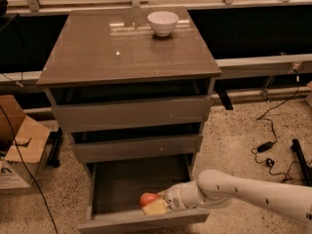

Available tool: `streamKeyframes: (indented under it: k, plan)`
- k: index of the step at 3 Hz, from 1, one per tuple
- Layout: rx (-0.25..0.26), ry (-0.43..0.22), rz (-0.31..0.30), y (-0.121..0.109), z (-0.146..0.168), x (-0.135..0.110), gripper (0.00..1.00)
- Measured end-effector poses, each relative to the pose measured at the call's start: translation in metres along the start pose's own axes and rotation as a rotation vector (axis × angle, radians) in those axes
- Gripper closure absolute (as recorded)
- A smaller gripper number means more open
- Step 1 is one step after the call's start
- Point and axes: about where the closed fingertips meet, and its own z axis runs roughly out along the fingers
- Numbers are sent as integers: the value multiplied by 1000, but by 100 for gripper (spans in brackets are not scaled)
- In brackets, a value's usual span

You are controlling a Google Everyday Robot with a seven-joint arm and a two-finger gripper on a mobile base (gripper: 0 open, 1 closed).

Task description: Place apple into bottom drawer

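The bottom drawer of the grey-brown cabinet is pulled out and open. The red-orange apple sits low inside it, near the drawer's front edge. My gripper reaches into the drawer from the right on a white arm, and its pale fingers are closed around the apple. I cannot tell whether the apple touches the drawer floor.
A white bowl stands on the cabinet top. The two upper drawers are closed. A cardboard box sits on the floor at the left. Cables and a power adapter lie on the floor at the right.
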Motion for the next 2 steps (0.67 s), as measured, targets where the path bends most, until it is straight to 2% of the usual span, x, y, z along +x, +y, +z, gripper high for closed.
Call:
streamKeyframes:
  k: [2]
  plan:
    - [15, 48, 75, -66, 11, 24, 100]
